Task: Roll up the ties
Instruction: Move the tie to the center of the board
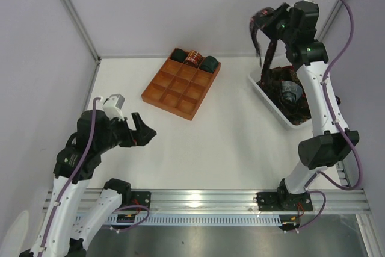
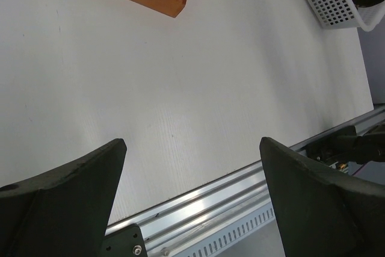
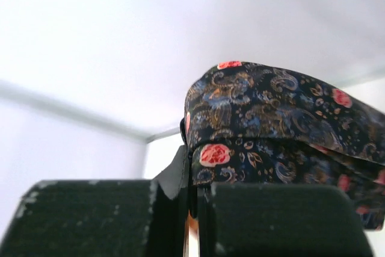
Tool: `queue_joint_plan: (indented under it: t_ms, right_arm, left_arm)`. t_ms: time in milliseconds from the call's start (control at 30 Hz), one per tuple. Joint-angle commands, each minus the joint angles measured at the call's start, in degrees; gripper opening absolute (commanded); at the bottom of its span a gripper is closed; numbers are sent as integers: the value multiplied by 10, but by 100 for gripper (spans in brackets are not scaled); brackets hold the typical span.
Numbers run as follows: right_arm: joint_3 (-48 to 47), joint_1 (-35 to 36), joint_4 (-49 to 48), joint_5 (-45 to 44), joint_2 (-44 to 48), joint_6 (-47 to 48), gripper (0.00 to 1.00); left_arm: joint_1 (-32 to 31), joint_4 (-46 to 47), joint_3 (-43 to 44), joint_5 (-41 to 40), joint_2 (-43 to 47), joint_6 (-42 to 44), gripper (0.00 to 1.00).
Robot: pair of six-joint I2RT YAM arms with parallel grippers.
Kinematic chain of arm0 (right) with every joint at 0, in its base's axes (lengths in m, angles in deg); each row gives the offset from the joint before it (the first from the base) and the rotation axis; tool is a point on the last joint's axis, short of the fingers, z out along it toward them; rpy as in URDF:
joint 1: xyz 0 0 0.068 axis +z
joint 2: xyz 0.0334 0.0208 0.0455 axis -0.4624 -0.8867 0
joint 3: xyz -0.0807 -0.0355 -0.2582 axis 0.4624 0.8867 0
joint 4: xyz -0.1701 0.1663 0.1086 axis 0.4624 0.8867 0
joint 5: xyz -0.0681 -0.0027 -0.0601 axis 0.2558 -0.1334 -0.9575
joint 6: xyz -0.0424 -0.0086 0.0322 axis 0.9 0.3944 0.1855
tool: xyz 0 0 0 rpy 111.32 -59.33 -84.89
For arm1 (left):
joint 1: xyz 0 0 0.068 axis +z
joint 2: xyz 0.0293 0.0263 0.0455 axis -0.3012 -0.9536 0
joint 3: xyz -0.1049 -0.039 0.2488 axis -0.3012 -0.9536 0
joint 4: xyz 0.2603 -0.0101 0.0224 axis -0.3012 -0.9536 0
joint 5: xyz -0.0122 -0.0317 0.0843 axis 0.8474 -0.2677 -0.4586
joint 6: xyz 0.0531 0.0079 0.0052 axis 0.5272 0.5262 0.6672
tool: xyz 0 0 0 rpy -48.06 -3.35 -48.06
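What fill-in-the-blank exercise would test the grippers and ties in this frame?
The right gripper is shut on a dark paisley-print fabric necktie hanging over the ___ perforated plastic bin.
The left gripper, jaws ___, holds nothing above the table.
The orange-brown gridded tray holds ___ rolled ties in its far row.
Missing words: white; open; three.

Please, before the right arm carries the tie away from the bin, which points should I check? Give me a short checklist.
1. Right gripper shut on the paisley tie: ok.
2. Tie lifted clear of the white bin: not ok, its hanging end appears to reach into the bin.
3. Left gripper open and holding nothing: ok.
4. Bare table between the arms for laying the tie: ok.
5. Free compartments in the orange tray: ok, rolled ties fill only the far row.
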Motion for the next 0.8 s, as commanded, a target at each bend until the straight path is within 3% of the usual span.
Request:
queue_joint_plan:
  t_ms: [0,100,200,367,467,667,767]
  right_arm:
    - [-52,30,-21,185,-26,18,0]
    - [-118,83,-20,280,-62,-21,0]
    - [-226,146,-11,374,-170,-76,0]
    - [-361,266,-86,522,-283,-257,0]
    - [-347,325,-199,578,-303,-341,0]
    - [-340,386,-247,639,-316,-365,0]
    - [-327,410,-227,682,-301,-333,0]
  left_arm:
    - [-4,-4,42,-16,-4,2,100]
    - [-4,-17,63,-23,-13,3,100]
    - [-3,-30,109,-40,-16,1,100]
    - [-3,-38,206,-132,4,10,100]
    - [-3,-46,265,-179,24,1,100]
    - [-3,-47,303,-216,57,-8,100]
    - [-3,-56,316,-220,54,-14,100]
